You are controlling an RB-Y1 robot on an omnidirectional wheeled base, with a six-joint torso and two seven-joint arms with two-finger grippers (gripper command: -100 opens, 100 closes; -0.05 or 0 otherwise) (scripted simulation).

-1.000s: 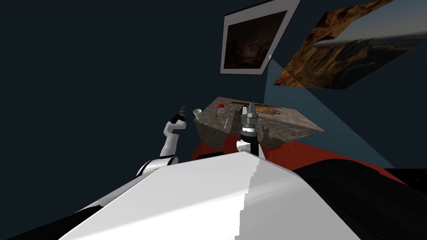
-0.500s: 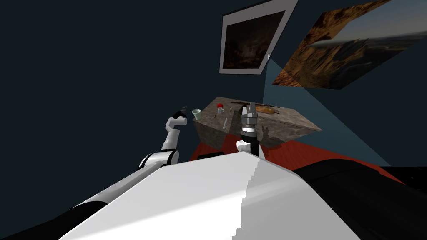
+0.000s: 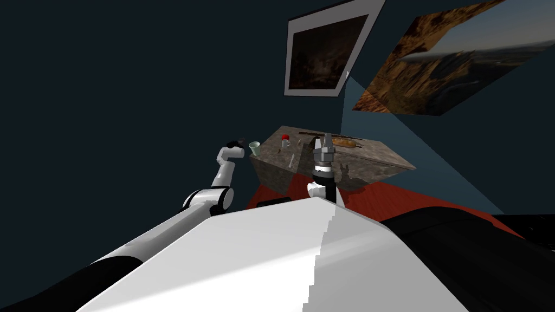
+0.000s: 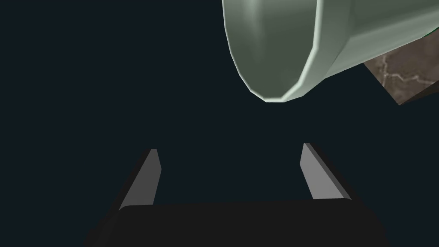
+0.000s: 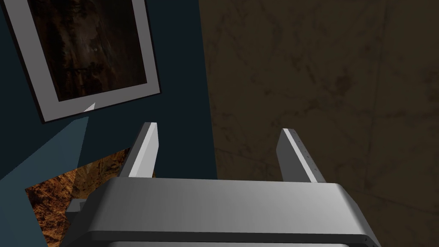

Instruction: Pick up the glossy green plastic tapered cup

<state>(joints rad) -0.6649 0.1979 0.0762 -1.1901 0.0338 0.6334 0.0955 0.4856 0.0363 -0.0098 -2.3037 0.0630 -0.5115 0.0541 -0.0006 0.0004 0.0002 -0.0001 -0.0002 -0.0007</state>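
the left hand (image 4: 231, 171) is wide open, its two fingers (image 4: 319, 173) well apart, with nothing between them and touching nothing. the pale green cup (image 4: 296, 43) sits just beyond the fingertips, off toward one finger's side, its rim and inside showing. in the head view the cup stands upright at the near left corner of the brown marbled worktop (image 3: 374, 157). the left arm is bent at the elbow, forearm rising, wrist turned so the hand points sideways at the cup from just off the worktop's edge. the right hand (image 3: 324, 142) stands upright over the worktop, fingers apart, holding nothing.
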